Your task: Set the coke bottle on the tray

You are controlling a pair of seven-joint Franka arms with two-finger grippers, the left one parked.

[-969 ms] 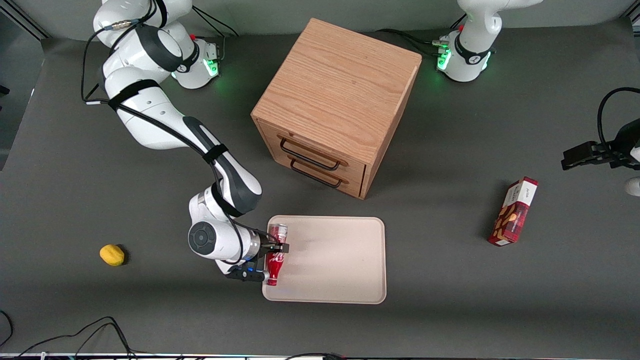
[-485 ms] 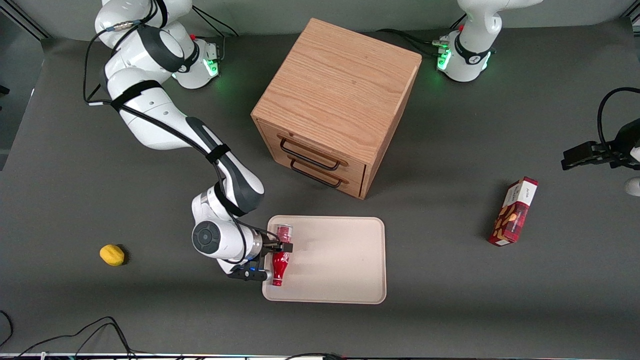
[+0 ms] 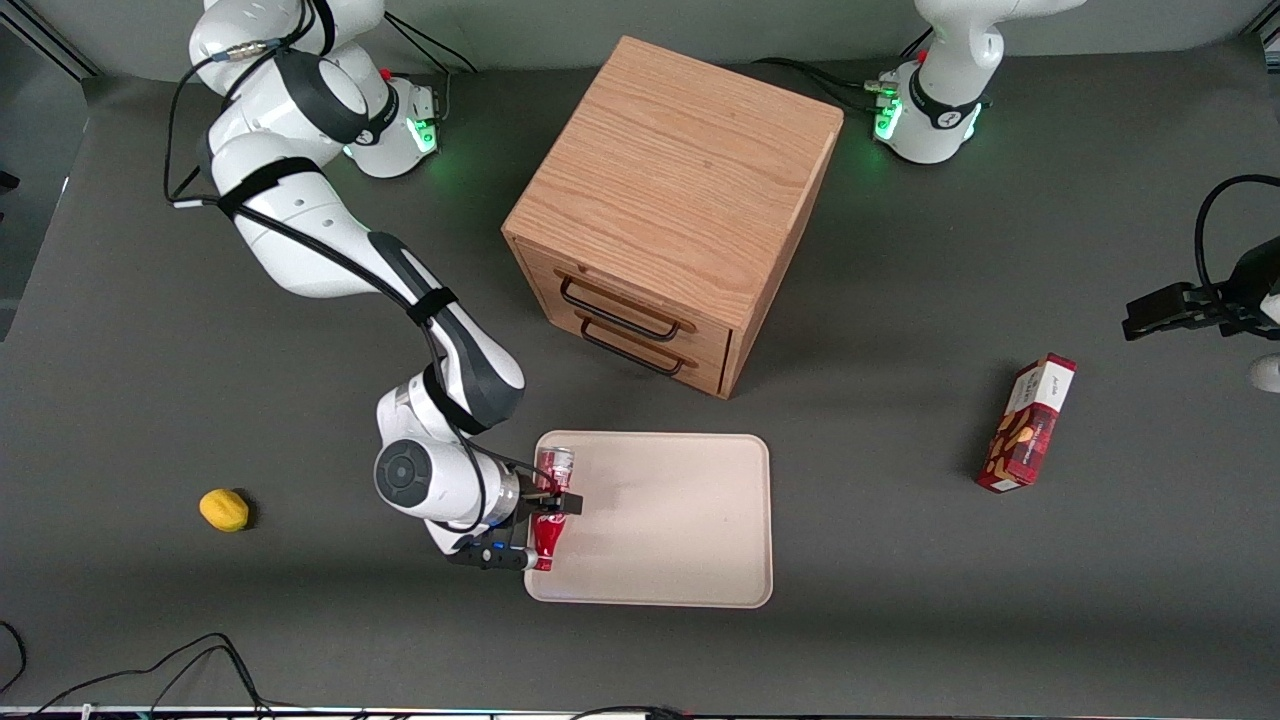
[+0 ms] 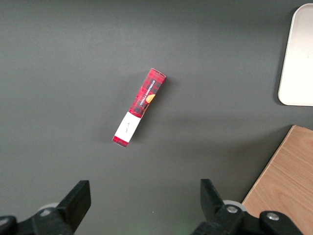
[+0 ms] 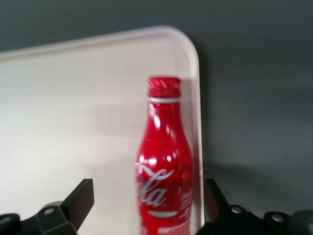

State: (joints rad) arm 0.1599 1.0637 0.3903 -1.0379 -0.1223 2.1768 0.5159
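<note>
The coke bottle, red with white script, lies on the cream tray right beside the rim at the working arm's end, its silvery base turned toward the cabinet. In the right wrist view the coke bottle shows cap away, along the rim of the tray. My gripper reaches in low from outside the tray and stands open around the bottle's body. The gripper has both fingers well apart. One finger is close beside the bottle and the other has a wide gap to it.
A wooden two-drawer cabinet stands farther from the front camera than the tray. A red snack box lies toward the parked arm's end, and the snack box also shows in the left wrist view. A yellow lemon sits toward the working arm's end.
The gripper pushed slightly inward over the tray, then drew back toward the rim. The bottle's position shifted with it by a small amount.
</note>
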